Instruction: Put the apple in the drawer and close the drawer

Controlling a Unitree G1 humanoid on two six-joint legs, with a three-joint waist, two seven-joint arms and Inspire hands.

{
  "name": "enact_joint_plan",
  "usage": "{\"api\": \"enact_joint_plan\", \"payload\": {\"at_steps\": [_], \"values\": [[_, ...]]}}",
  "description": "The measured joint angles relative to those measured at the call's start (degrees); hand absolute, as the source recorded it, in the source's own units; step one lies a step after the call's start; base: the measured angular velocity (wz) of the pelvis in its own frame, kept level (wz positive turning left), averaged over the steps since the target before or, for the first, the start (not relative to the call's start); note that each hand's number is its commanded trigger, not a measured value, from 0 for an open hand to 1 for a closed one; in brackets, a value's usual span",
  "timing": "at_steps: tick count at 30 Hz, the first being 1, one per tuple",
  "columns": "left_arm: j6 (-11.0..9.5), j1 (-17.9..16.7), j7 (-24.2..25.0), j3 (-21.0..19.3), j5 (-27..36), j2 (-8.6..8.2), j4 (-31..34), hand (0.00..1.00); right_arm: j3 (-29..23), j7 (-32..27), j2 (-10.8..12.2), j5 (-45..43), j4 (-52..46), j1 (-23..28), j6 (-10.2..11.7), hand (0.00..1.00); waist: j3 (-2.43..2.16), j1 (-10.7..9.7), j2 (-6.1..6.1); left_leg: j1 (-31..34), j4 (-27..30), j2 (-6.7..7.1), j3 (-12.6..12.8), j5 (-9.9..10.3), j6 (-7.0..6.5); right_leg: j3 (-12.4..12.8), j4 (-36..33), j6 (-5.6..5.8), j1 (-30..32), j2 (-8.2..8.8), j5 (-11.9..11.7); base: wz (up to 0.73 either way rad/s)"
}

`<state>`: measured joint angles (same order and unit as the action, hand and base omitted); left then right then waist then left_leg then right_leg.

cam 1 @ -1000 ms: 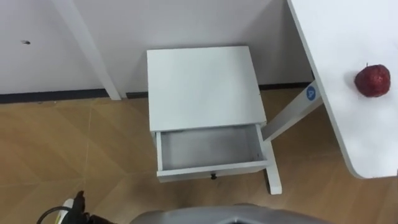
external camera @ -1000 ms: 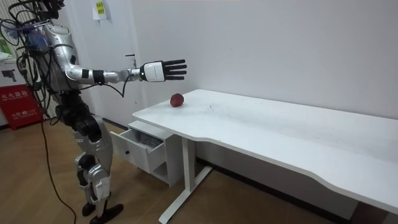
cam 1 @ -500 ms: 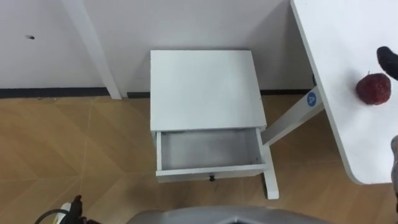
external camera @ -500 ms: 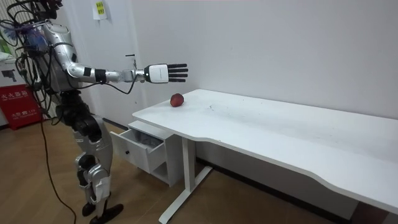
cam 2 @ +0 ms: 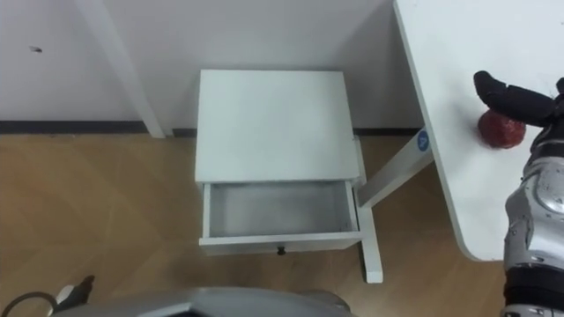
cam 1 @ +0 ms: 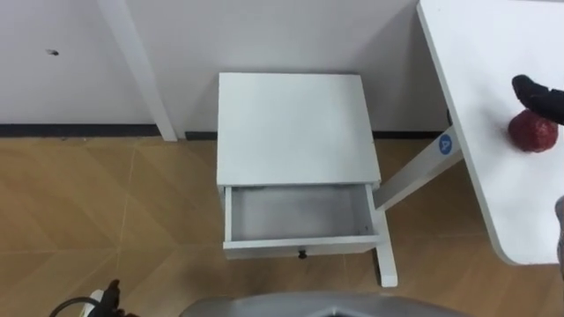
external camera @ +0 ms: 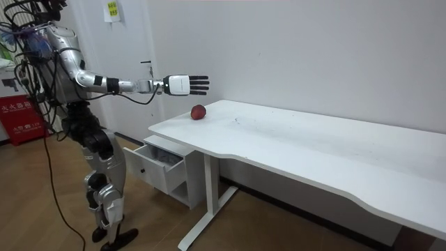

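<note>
The white bench (cam 1: 493,132) runs beneath the right hand (external camera: 178,84), its near end directly below the outstretched fingers (cam 2: 507,95); the hand hangs flat and wide, fingers straight, holding nothing. Down and to the hand's left, well apart from it, a small white cabinet (cam 1: 295,123) stands on the wooden floor against the wall, and its drawer (cam 1: 300,246) is pulled out towards the robot and bare inside. The apple (cam 1: 532,132), dark red and round, sits on the bench just under the fingertips, apart from them, near the bench's end. It is likely firm and fairly light, with a smooth skin that could slide under hard fingers, and its round shape means a nudge from one side could send it rolling towards the edge. The sound grip is probably from above around its widest part, fingers curling down one flank and the thumb on the opposite one, closing evenly. The flesh bruises, so lowering it into the drawer looks wiser than letting it drop
</note>
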<state>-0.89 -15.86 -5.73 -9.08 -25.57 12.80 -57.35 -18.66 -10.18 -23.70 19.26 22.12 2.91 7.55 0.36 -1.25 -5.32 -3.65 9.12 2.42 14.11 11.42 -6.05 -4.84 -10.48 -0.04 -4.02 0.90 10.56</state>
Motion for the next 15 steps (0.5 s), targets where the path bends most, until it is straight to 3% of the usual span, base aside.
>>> {"api": "enact_joint_plan", "payload": {"at_steps": [4,9,15], "values": [[0.1,-0.16,0.23,0.0,0.0,0.0,0.0,0.0,0.0,0.54,-0.03,-0.86,3.19,0.01,-0.04,0.0,-0.08,-0.22,0.31,0.0,0.07,0.01,-0.19,0.0,0.0,-0.34,0.05,0.0,-0.17,0.03,0.0,0.0],[0.1,-0.75,0.45,-0.02,-0.01,-0.04,0.02,0.0,-0.01,1.04,-0.03,-2.07,6.65,0.02,-0.06,0.0,-0.51,-0.61,1.2,-0.05,0.07,0.01,-0.2,0.0,0.0,-0.33,0.08,0.0,-0.21,0.02,0.0,0.0],[0.1,-0.82,1.6,-0.11,0.0,-0.05,0.03,0.0,-0.01,1.18,-0.06,-2.07,6.66,0.02,-0.06,0.0,-0.36,-1.06,1.37,-0.06,0.07,0.0,-0.2,0.0,0.0,-0.37,0.1,0.0,-0.25,0.02,0.0,0.0]]}}
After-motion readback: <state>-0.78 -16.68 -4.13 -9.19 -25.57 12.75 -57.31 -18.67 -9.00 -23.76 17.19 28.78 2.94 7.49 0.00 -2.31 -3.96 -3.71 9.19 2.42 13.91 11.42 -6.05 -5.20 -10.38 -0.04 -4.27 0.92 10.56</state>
